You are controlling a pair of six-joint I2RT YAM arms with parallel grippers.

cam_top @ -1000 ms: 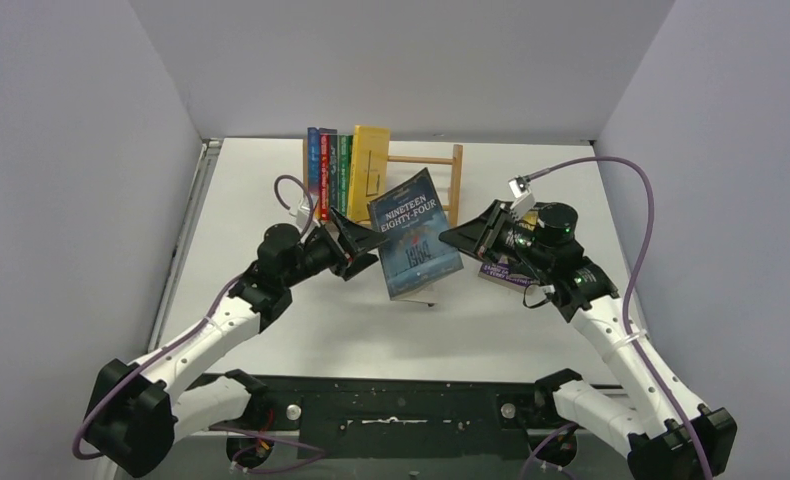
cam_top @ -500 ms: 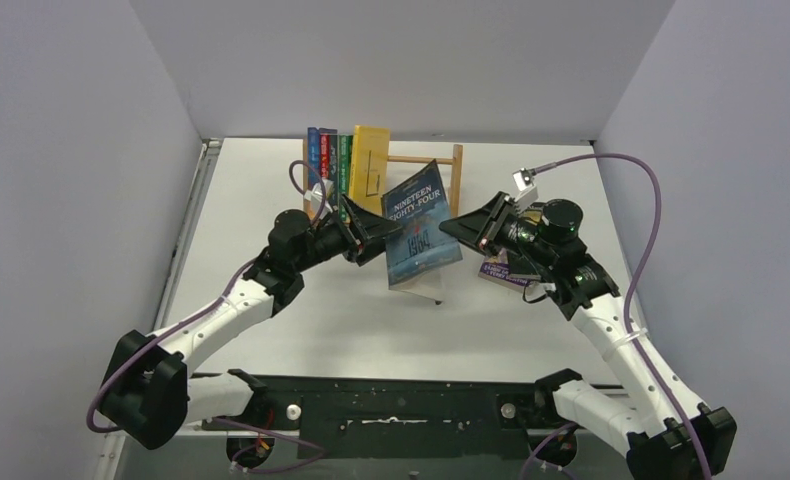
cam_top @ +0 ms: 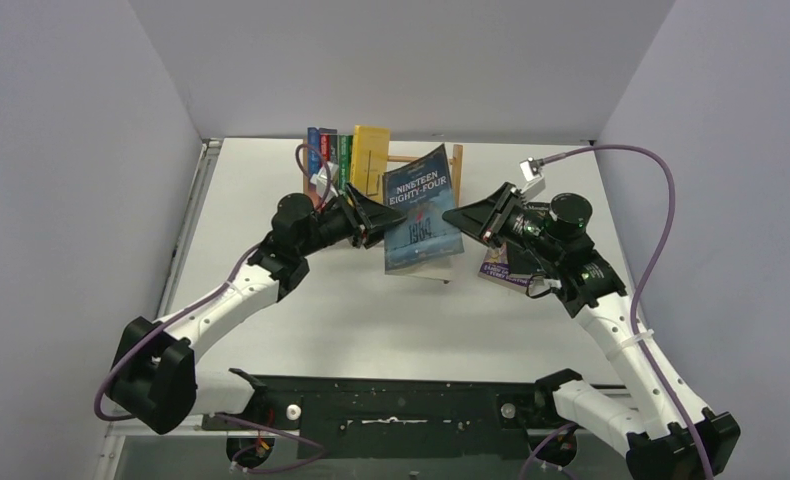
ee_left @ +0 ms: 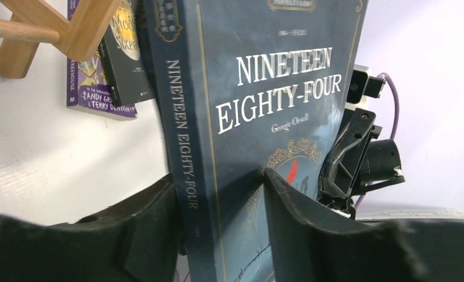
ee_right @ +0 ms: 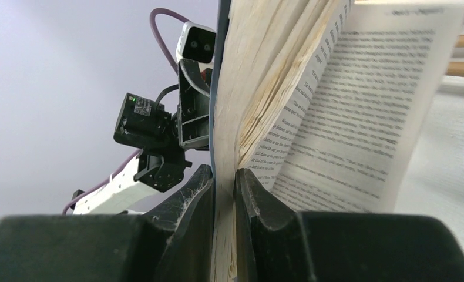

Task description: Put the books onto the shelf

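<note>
I hold the blue book (cam_top: 423, 215) in the air between both hands, above the worktop (cam_top: 371, 310) and just on the near side of the shelf (cam_top: 457, 165). It stands almost upright, slightly tilted, with its spine turned left towards my left hand (cam_top: 383, 222). That hand's fingers straddle the spine edge with a pad on either side, still closing and not yet clamped on the blue book. My right hand (cam_top: 453, 215) is pinched tight on the cover and a few pages at the open edge, and the rest fan loose. The free gap lies straight behind, between the yellow book (cam_top: 370, 155) and the shelf's right end post, about midway between my hands
</note>
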